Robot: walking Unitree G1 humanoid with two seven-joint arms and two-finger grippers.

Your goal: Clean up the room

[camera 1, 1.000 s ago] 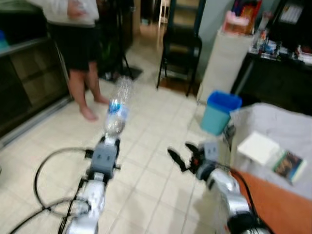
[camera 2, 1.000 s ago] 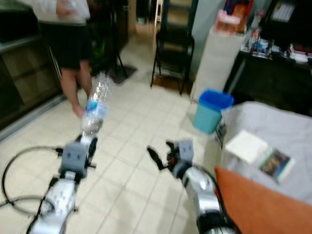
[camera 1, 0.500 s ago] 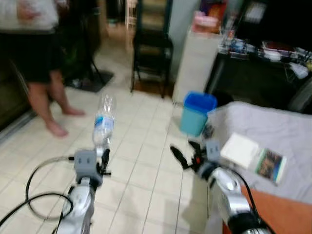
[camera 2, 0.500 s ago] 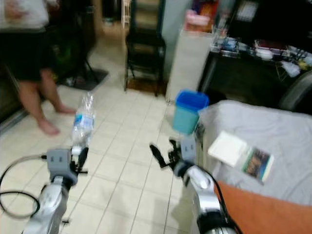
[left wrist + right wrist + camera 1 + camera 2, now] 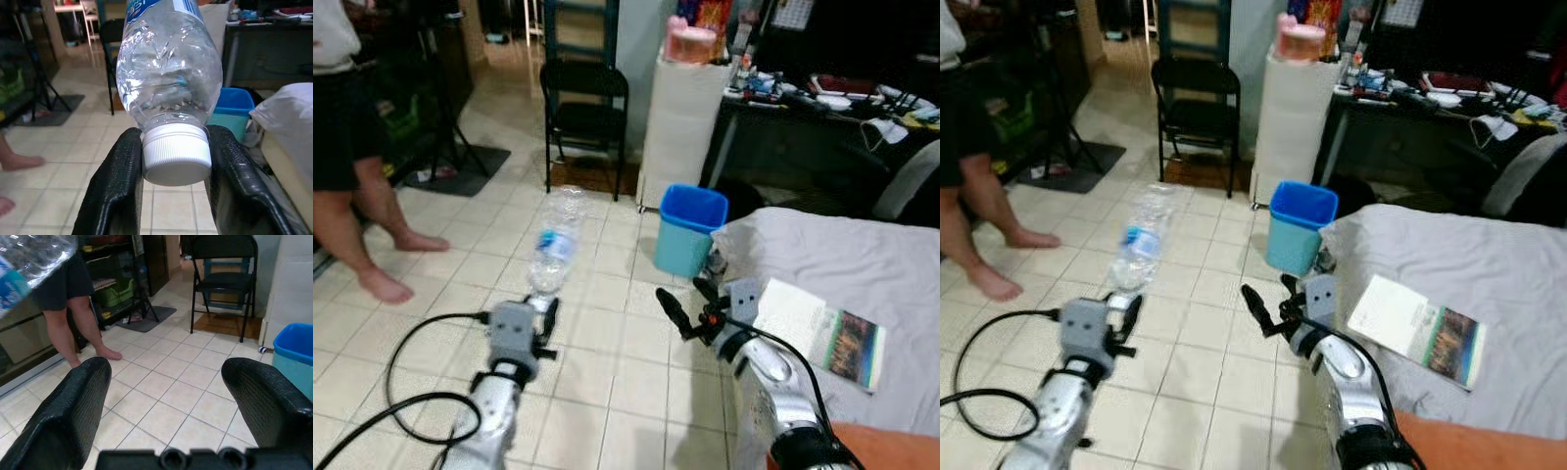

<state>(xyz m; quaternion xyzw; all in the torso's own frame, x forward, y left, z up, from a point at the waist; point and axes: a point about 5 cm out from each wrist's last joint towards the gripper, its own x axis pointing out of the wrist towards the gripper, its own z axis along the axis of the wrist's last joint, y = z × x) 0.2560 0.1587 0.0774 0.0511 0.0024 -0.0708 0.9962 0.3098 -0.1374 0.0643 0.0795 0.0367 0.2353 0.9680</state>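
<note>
My left gripper [image 5: 543,311] is shut on the white cap end of a clear plastic water bottle [image 5: 554,243] with a blue label, held out over the tiled floor with its base pointing away from me. In the left wrist view the cap [image 5: 175,155] sits clamped between both black fingers [image 5: 115,196]. My right gripper [image 5: 683,302] hangs open beside the bed with nothing between its fingers [image 5: 78,401]. A blue waste bin [image 5: 690,230] stands on the floor ahead, past the right gripper.
A person's bare legs [image 5: 362,235] stand at the left. A black folding chair [image 5: 582,113] and a white cabinet [image 5: 680,122] are behind the bin. A grey bed [image 5: 842,264] with a book [image 5: 818,331] lies to the right. A black cable [image 5: 401,392] loops beside my left arm.
The camera has turned, so the bin, chair and bed shifted and look sharper. The left gripper still holds the bottle, and the right gripper stays open.
</note>
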